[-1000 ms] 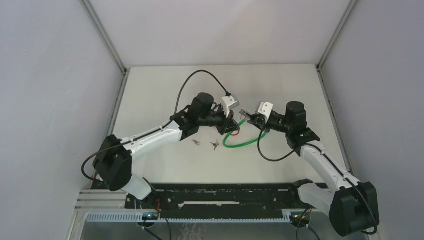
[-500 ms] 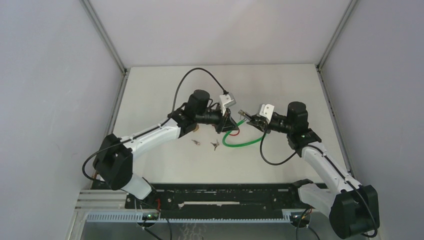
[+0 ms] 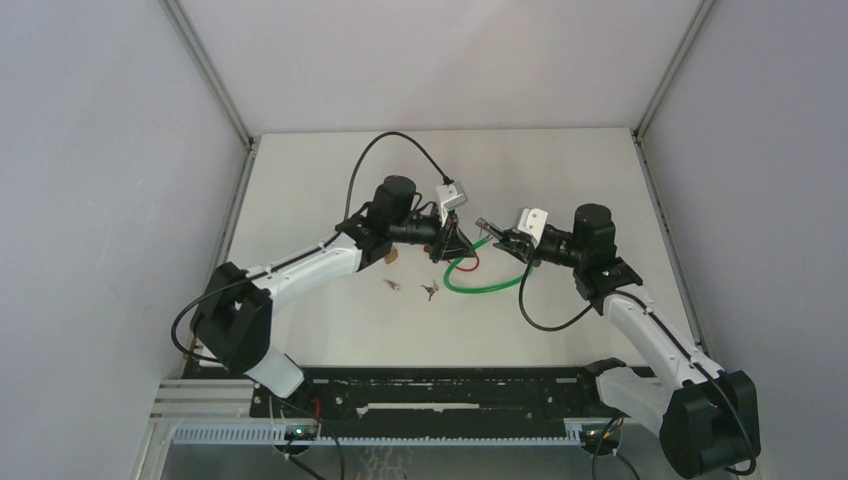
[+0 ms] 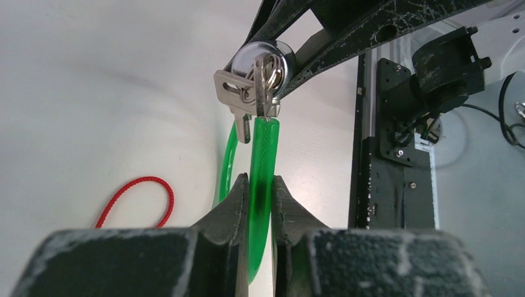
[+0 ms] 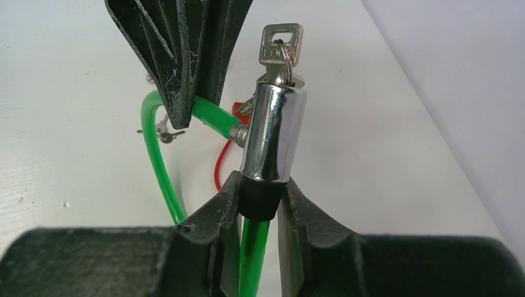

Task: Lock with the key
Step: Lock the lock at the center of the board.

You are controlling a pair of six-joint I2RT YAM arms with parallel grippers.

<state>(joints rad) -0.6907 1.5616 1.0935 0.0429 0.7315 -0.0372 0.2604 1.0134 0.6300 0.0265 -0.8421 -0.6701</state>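
While the left pincer (image 4: pixel 260 182) pinches cable (image 4: pixel 263 145), right pincer (image 5: pixel 261 185) clamps the lock (image 5: pixel 273 133).

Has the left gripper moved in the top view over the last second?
Yes. The left gripper, clamped on the green cable, has drifted slightly left and toward the far wall, away from the loose keys, which stayed put.

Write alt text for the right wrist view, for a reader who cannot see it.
The right gripper holds an upright chrome lock cylinder by its black base, a key standing in its top. From above, the left gripper holds the green cable, its free end meeting the cylinder's side, over a white table.
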